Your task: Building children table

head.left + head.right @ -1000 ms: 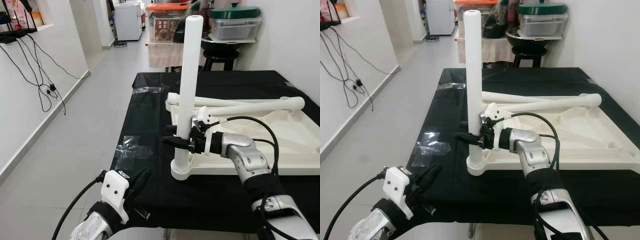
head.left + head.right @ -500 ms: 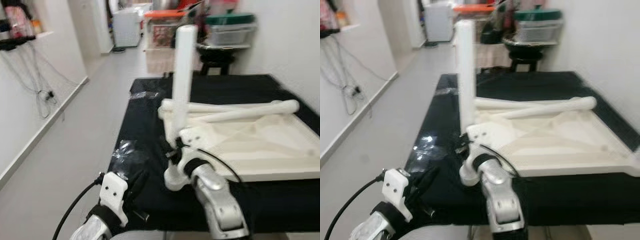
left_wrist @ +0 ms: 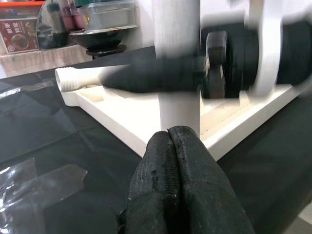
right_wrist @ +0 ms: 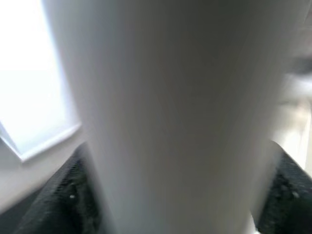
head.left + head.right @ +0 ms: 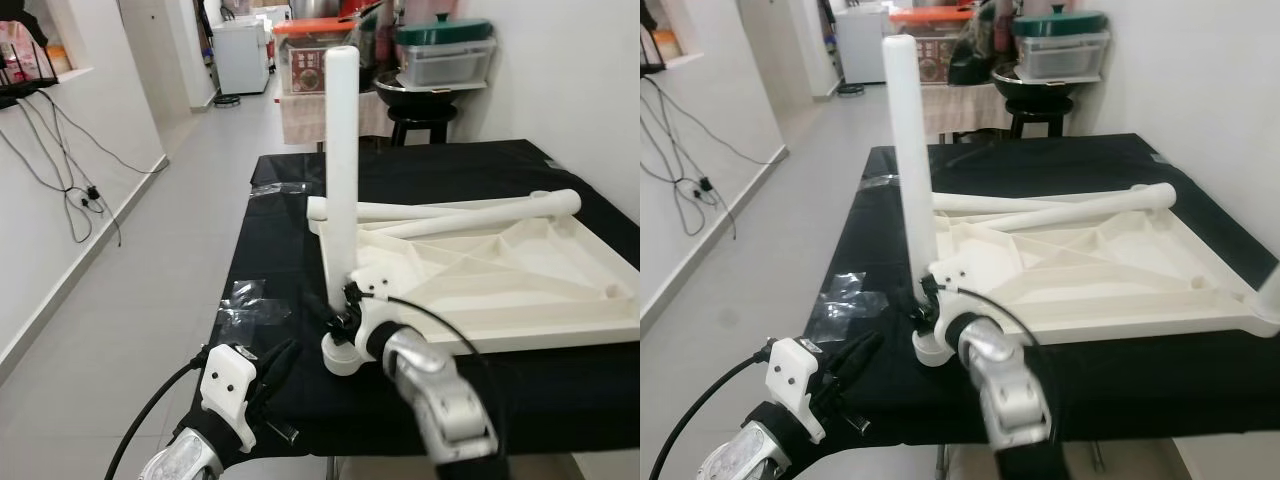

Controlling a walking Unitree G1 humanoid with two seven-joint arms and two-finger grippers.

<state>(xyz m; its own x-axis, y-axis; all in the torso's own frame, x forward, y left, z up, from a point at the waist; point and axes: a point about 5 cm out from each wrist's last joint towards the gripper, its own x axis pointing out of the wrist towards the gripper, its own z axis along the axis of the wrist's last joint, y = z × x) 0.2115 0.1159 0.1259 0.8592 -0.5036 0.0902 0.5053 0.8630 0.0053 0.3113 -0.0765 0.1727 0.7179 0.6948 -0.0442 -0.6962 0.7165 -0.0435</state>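
- on the black-covered table [image 5: 470, 165], an upturned white tabletop [image 5: 520, 280] is laid, one white leg [image 5: 341, 170] standing upright at its near left corner.
- leg base is pinched by the right gripper [image 5: 335, 318].
- left gripper [image 3: 179, 161] is held low, fingers pressed together.

No words or numbers could be read anywhere. A red label [image 3: 19, 40] with a round picture was stuck on a box at the far end of the room. Its print was too small and blurry to make out.
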